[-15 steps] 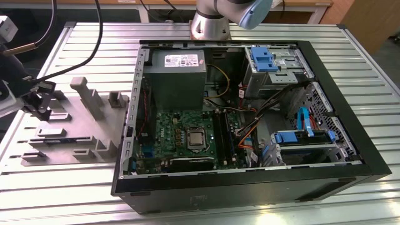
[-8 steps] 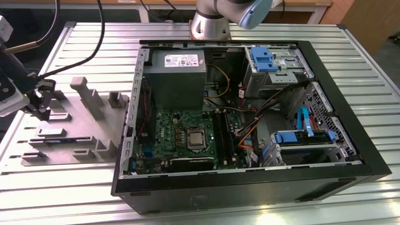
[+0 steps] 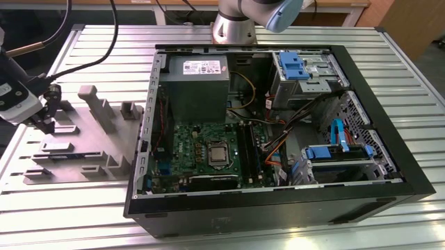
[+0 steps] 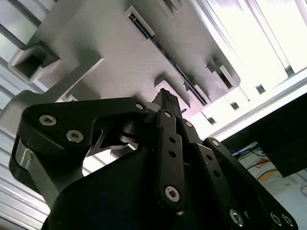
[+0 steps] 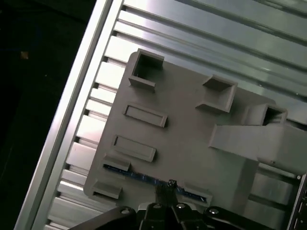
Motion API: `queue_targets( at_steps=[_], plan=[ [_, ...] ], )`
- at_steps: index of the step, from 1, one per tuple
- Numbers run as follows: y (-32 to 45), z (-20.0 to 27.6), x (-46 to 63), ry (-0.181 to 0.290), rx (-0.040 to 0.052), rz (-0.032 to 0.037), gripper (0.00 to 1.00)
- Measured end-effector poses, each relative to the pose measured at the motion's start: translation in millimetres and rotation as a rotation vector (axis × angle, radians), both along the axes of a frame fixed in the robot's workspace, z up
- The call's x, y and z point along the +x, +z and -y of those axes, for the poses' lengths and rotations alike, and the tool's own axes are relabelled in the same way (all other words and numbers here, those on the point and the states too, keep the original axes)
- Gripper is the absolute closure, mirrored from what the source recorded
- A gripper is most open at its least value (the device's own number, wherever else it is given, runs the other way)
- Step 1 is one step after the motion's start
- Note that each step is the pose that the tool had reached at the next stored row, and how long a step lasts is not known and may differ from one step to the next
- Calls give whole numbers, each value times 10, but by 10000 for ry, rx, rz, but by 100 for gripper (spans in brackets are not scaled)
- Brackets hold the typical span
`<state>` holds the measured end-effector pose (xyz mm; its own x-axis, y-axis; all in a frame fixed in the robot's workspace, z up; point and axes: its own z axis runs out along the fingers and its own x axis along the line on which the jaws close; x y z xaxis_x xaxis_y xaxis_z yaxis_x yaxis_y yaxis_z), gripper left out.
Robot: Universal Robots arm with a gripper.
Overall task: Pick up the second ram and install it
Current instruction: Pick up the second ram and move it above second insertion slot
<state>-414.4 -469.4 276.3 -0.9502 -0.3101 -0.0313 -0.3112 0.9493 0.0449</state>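
**Tool pressed together over the second ram in the fixture**

A ribbed metal surface (image 3: 83, 208) carries an open computer case (image 3: 278, 211), with a grey fixture plate (image 3: 90, 140) beside it at the exterior view's left. The tool (image 3: 47, 125) hangs over the far left part of this plate. In both wrist views its fingertips (image 5: 171, 184) (image 4: 164, 96) are pressed together, with nothing between them. The second ram (image 5: 139, 176) (image 4: 168, 60) stands on its edge in a long slot of the plate, just beyond the tip of the tool.
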Motion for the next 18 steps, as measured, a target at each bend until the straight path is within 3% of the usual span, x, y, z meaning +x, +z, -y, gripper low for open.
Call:
queue_targets(
  at_steps=[18],
  plan=[
    [-3, 0, 0, 3265, -1, 0, 89]
  ],
)
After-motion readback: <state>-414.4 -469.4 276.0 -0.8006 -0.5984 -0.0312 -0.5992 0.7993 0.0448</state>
